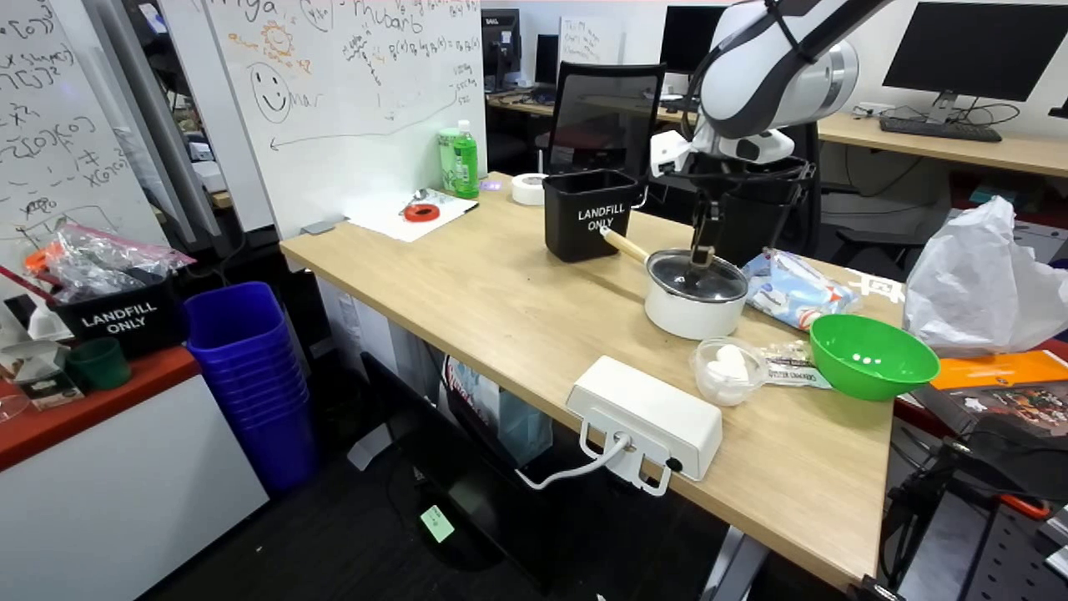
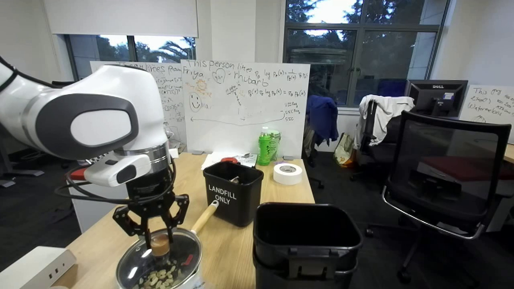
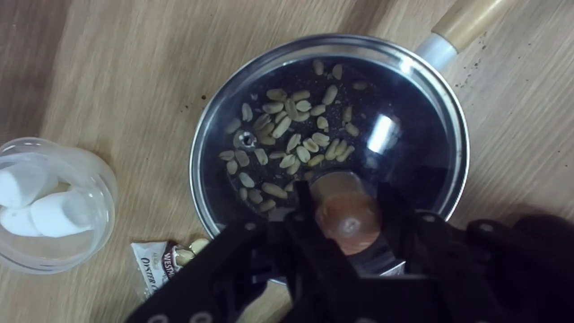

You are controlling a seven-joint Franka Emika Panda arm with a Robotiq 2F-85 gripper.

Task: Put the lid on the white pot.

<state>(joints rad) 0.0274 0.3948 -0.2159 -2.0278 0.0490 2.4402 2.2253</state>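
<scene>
Glass lid (image 3: 372,103), its rim (image 3: 334,41) partly hidden by the gripper (image 2: 160,243) pinching its knob (image 3: 349,220), covers the pot (image 1: 692,319) of nut-like bits (image 3: 290,112); the wrist view crops the tub (image 3: 96,168) of white lumps (image 3: 58,215).

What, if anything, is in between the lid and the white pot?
Nothing visible. The lid already sits on the white pot, nuts lie inside beneath it, and the gripper is up top, fingers either side of the knob.
</scene>
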